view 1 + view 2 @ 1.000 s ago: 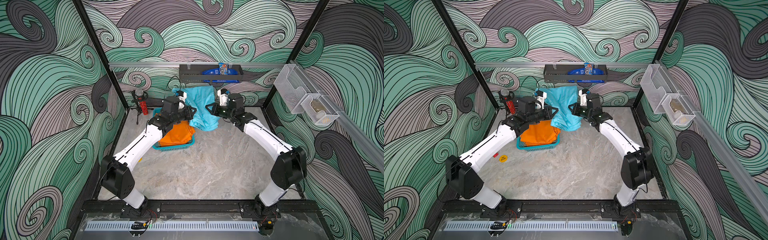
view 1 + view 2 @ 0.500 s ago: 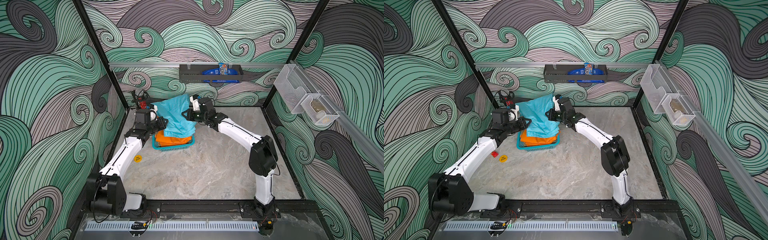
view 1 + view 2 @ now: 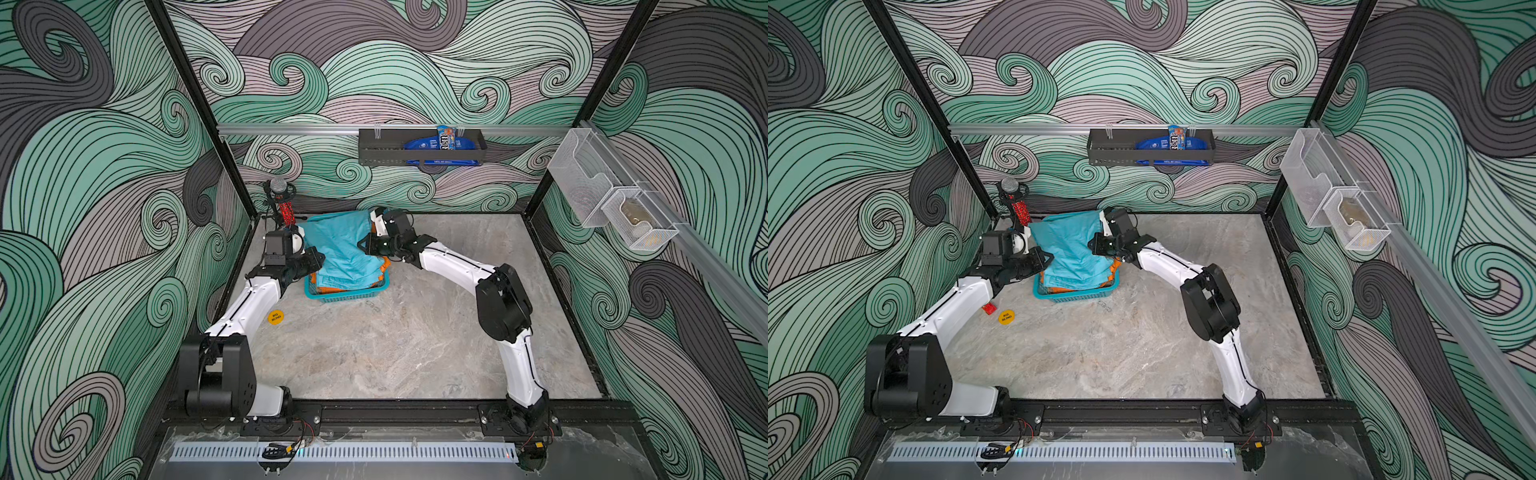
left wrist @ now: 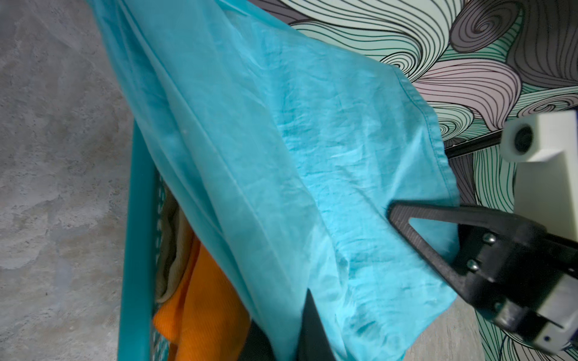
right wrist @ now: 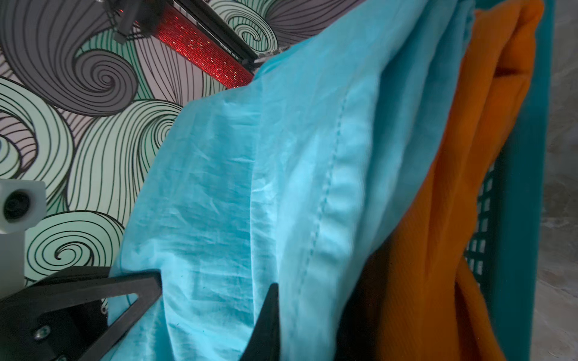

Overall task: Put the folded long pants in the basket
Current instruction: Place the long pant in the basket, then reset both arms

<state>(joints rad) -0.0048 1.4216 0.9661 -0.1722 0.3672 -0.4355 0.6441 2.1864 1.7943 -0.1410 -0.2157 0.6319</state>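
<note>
Grey marbled tabletop [image 3: 415, 340]: mostly bare; all the action is in the upper-left part of it in both top views.

Teal pants [image 3: 338, 249]: the last garment not yet settled. It hangs as a sloped sheet over the basket, its lower end already lying inside. The long axis runs top to bottom in the frame, leaning a little to the lower right. The upper end points at the back wall; I can't tell whether that end rests on anything. It is held by its two side edges, probably so the fold stays flat going down.

Basket [image 3: 345, 296]: turquoise; the near rim runs left-right in the frame and the far rim is hidden under cloth.

Orange pants [image 4: 203, 297]: in the basket under the teal, with a bit poking over the right rim in a top view [image 3: 386, 262].

Khaki pants [image 4: 173, 250]: in the basket, wedged against the wall beside the orange.

Left gripper [image 3: 319, 258]: clenched on the teal's left edge.

Right gripper [image 3: 362, 246]: clenched on the teal's right edge, opposite.

My judgement: nearly done; lower, then let go.
</note>
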